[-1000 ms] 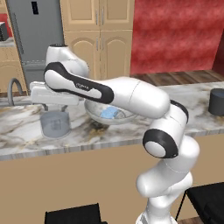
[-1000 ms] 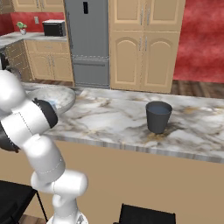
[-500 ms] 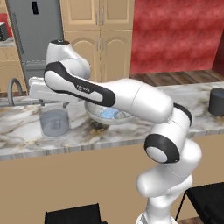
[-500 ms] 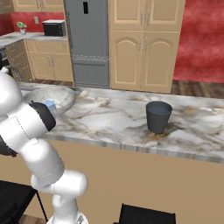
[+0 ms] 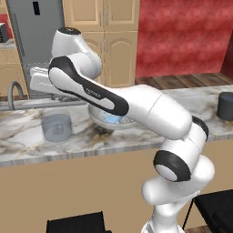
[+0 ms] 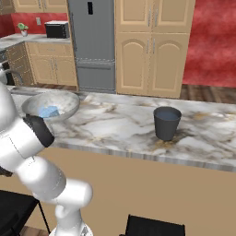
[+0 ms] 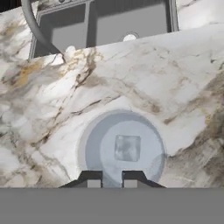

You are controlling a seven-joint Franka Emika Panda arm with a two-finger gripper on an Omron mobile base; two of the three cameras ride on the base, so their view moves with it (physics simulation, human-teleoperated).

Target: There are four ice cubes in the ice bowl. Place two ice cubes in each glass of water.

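Here the gripper (image 7: 112, 176) hangs straight over the grey-blue glass of water (image 7: 122, 148), its fingertips (image 7: 93, 177) close together with nothing visible between them. One ice cube (image 7: 127, 147) lies inside that glass, directly beneath. Around it spreads the veined marble counter (image 7: 144, 74), with a sink (image 7: 105, 24) beyond. Off to the side sit the ice bowl (image 6: 50, 106), blue cubes (image 6: 48, 112) in it, and, further along, the dark glass (image 6: 166, 122); behind stand wooden cabinets (image 6: 152, 48) and a red wall (image 5: 182, 36).

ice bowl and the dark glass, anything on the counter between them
Nothing: in the right base view the marble counter runs bare from the ice bowl to the dark glass.
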